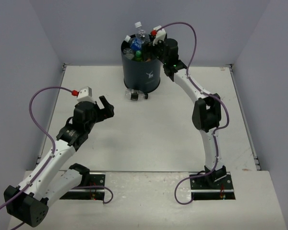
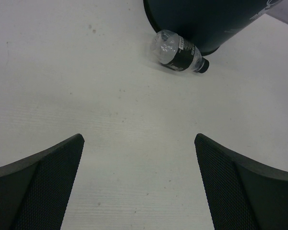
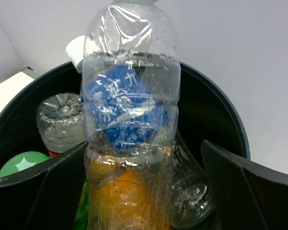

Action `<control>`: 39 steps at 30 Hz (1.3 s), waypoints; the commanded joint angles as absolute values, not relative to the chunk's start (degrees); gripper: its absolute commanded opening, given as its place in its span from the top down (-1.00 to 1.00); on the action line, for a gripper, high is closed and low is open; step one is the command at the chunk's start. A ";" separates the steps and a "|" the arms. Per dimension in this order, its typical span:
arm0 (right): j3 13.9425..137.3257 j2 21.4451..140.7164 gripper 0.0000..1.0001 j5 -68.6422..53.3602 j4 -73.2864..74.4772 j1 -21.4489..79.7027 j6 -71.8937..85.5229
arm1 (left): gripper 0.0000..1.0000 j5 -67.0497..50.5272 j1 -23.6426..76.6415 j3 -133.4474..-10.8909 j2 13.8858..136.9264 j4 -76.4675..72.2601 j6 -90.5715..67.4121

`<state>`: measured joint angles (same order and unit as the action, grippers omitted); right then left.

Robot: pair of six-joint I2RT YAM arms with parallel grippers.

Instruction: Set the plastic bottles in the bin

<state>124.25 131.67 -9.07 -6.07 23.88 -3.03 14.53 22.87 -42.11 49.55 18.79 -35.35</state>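
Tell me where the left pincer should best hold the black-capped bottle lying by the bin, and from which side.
Probably its dark-labelled middle. The black-capped bottle lies on its side close beside the bin, so come from above with the open left pincer, fingers across the round body.

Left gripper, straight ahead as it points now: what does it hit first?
Likely the bare table, short of the black-capped clear bottle lying at the foot of the bin; depth is unclear.
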 commanded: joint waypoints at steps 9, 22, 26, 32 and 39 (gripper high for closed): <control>128.29 119.98 -0.98 -9.84 -7.49 24.52 -4.91 | -1.00 10.71 22.50 -43.85 51.07 13.78 -35.87; 92.94 91.06 -0.97 -0.58 -17.19 24.52 -0.69 | -1.00 5.46 22.65 -44.93 62.05 7.97 -43.41; 69.93 75.99 -0.97 6.14 -24.91 24.46 4.52 | -1.00 5.45 23.21 -48.61 70.38 5.56 -48.74; 53.38 65.05 -0.97 15.13 -22.43 24.52 10.39 | -1.00 13.77 27.01 -57.49 83.60 5.01 -57.79; 43.76 60.78 -0.97 19.20 -20.89 24.35 13.15 | -1.00 13.54 28.35 -66.37 98.72 3.87 -64.08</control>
